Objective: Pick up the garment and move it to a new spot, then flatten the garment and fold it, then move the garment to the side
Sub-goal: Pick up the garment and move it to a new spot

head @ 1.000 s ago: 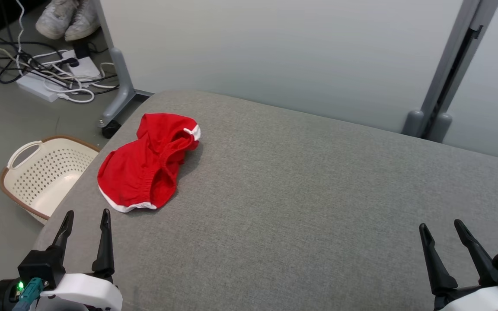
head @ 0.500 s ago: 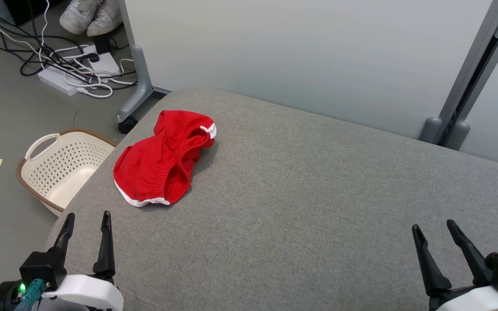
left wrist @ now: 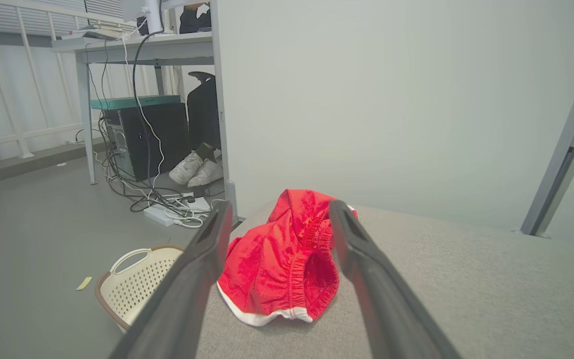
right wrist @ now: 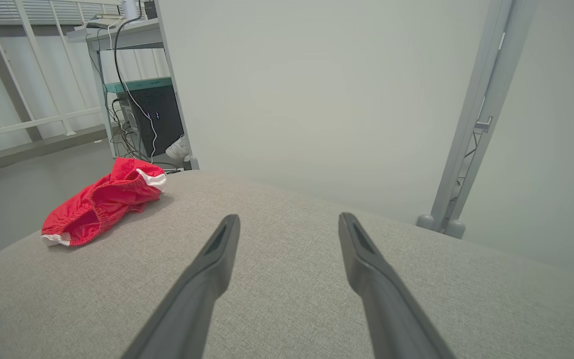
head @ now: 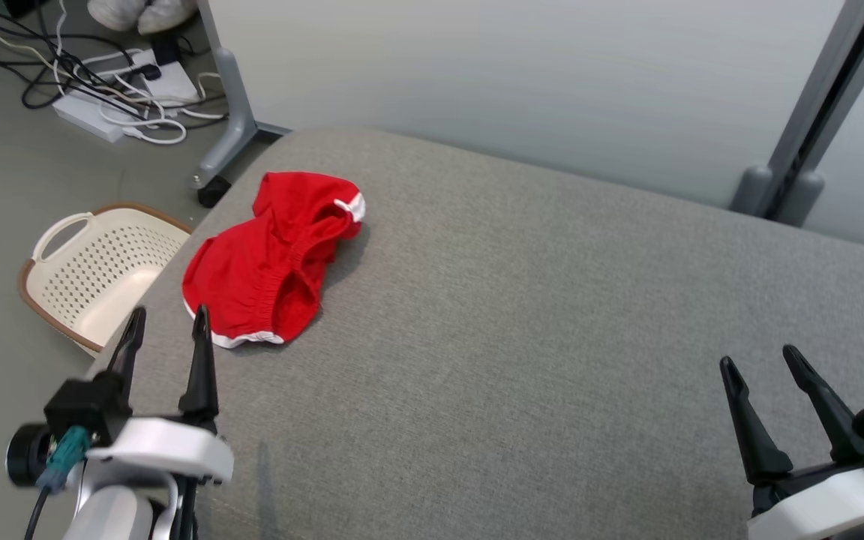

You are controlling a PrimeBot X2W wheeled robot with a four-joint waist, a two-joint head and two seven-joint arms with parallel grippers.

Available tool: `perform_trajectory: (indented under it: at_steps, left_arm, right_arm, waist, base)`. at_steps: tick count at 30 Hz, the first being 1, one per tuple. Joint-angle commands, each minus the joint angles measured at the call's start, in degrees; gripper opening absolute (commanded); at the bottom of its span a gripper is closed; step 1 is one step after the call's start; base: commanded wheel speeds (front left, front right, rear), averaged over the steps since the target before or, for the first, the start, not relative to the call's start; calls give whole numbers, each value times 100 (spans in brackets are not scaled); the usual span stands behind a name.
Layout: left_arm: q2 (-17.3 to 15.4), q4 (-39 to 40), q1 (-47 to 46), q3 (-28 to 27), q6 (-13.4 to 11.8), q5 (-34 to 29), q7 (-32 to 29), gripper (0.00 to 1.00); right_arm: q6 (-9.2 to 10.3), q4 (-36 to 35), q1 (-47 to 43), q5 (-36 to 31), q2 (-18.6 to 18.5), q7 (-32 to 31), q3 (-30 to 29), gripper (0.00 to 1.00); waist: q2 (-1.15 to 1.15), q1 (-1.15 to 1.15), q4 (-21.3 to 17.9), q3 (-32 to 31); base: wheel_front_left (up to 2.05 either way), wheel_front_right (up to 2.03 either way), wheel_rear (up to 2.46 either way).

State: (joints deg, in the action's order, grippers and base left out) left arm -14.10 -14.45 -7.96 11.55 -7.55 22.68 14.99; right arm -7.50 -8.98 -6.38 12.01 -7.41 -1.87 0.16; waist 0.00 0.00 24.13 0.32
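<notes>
Jaws released left and right — garment (head: 267, 262) lies by left edge of wide cushion (head: 552, 337).

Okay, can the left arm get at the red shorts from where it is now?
Probably yes. The left gripper is open and points at the shorts, which lie just ahead of it on the grey cushion. Nothing lies between them.

The garment (head: 252, 274) is bright red with white trim at its hems. The cushion (head: 552, 337) beneath is a mottled grey weave. At the left, the basket (head: 83, 274) is cream, dotted with holes, brown-rimmed.
</notes>
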Motion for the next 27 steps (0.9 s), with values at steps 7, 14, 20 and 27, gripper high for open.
perform_trajectory:
  at_steps: [7,14,20,27]
  left_arm:
    - [186,-435,-1061,-130,217,-59,18,100]
    - [228,-1595,-1997,-210,488,85,2,100]
    - [151,-2823,-2695,-291,603,235,-134,100]
    - [42,-3965,-3275,-476,595,413,-150,100]
  right_arm:
    - [1,-338,439,89,-376,-206,50,100]
    - [1,-488,773,210,-580,-232,39,100]
    - [1,-503,981,276,-685,-167,-6,100]
    - [1,-473,1149,337,-783,-108,32,100]
  waist:
    - [0,0,-569,974]
    - [0,0,-1047,1759]
    - [0,0,-1283,2198]
    - [0,0,-1399,2476]
  base:
    - [0,0,0]
    - [0,0,0]
    - [0,0,0]
    - [0,0,0]
